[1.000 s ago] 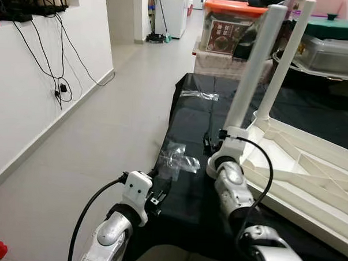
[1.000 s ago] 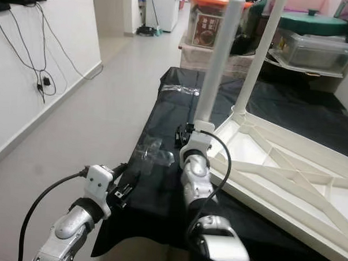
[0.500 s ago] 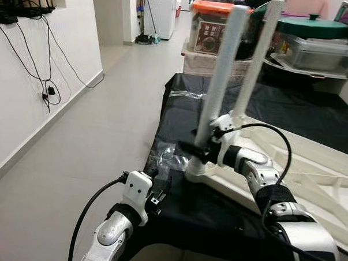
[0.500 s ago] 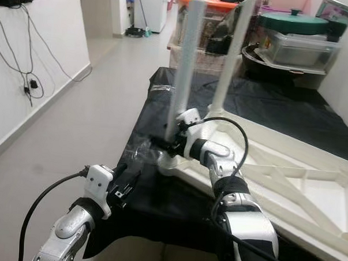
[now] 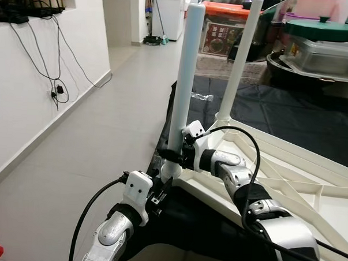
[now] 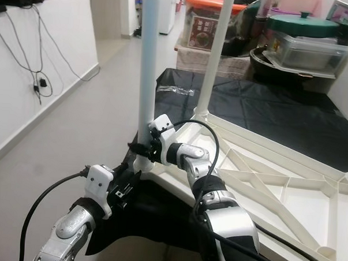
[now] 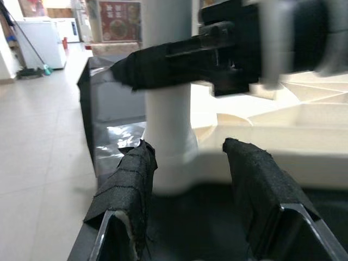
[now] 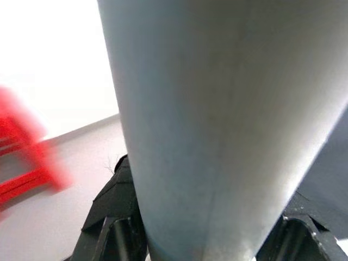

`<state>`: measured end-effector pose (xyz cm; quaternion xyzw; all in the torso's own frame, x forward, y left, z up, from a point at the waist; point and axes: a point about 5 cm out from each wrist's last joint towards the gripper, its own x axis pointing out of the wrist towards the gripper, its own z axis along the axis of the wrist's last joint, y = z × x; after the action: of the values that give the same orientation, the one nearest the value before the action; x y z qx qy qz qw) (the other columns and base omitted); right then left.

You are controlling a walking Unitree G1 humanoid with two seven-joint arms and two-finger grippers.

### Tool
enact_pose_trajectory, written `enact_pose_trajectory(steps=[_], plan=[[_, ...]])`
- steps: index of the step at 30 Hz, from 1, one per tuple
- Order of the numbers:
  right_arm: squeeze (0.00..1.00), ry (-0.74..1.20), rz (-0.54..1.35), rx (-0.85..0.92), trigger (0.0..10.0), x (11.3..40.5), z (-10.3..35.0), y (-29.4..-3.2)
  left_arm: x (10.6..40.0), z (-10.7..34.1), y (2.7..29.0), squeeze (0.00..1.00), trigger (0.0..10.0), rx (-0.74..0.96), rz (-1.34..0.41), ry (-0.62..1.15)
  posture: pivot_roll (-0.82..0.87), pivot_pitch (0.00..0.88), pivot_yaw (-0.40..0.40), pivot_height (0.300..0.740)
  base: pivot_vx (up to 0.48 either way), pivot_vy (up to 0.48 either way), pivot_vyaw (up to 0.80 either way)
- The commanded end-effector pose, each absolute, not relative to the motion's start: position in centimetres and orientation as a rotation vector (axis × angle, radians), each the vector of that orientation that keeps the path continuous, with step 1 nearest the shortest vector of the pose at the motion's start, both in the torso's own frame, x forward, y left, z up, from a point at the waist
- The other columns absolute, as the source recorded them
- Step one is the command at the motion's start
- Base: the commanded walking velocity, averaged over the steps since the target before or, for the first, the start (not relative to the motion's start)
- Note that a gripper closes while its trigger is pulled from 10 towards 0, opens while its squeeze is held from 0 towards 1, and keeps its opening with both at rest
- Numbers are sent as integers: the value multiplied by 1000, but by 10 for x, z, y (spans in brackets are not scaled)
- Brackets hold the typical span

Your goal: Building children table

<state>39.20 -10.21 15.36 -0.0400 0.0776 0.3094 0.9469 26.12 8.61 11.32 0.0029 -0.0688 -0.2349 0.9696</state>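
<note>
On the black mat (image 5: 290, 112) lies the upturned tabletop (image 5: 310, 188), its far edge cut off. Beside it, open floor (image 5: 104, 133). At its near corner stands a leg (image 5: 182, 84), pinched by the right gripper (image 5: 172, 155). Left gripper (image 7: 190, 179), spread, hovers just below. Lidded bins (image 5: 322, 47) behind; contents unclear.

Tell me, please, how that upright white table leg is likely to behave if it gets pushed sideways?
The table leg looks stiff and smooth, so it may slip in the right end effector. Tall and seated in the tabletop corner, it would probably lever the tabletop rather than bend.
</note>
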Motion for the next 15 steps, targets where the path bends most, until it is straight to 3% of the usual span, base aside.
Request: enact_pose_trajectory(steps=[1, 2, 3, 4, 6, 8, 9, 15], plan=[[0, 191, 476, -95, 0, 395, 149, -123, 259, 108, 86, 0, 10000, 17, -480, -119, 86, 0, -76, 740, 0, 0, 0], [0, 195, 390, -83, 0, 397, 149, -130, 259, 108, 87, 0, 10000, 17, -481, -119, 86, 0, -76, 740, 0, 0, 0], [0, 173, 100, -43, 0, 398, 147, -152, 259, 108, 87, 0, 10000, 16, -483, -117, 70, 0, -64, 740, 0, 0, 0], [0, 173, 100, -43, 0, 398, 147, -152, 259, 108, 87, 0, 10000, 16, -483, -117, 70, 0, -64, 740, 0, 0, 0], [0, 157, -296, 42, 0, 388, 138, -177, 260, 107, 87, 0, 10000, 14, -488, -113, 66, 0, -60, 740, 0, 0, 0], [0, 157, -296, 42, 0, 388, 138, -177, 260, 107, 87, 0, 10000, 14, -488, -113, 66, 0, -60, 740, 0, 0, 0], [0, 163, -415, 83, 0, 382, 133, -178, 260, 108, 87, 0, 10000, 14, -490, -113, 70, 0, -64, 740, 0, 0, 0], [0, 154, -451, 130, 0, 377, 129, -160, 261, 108, 87, 0, 10000, 15, -487, -115, 74, 0, -64, 740, 0, 0, 0]])
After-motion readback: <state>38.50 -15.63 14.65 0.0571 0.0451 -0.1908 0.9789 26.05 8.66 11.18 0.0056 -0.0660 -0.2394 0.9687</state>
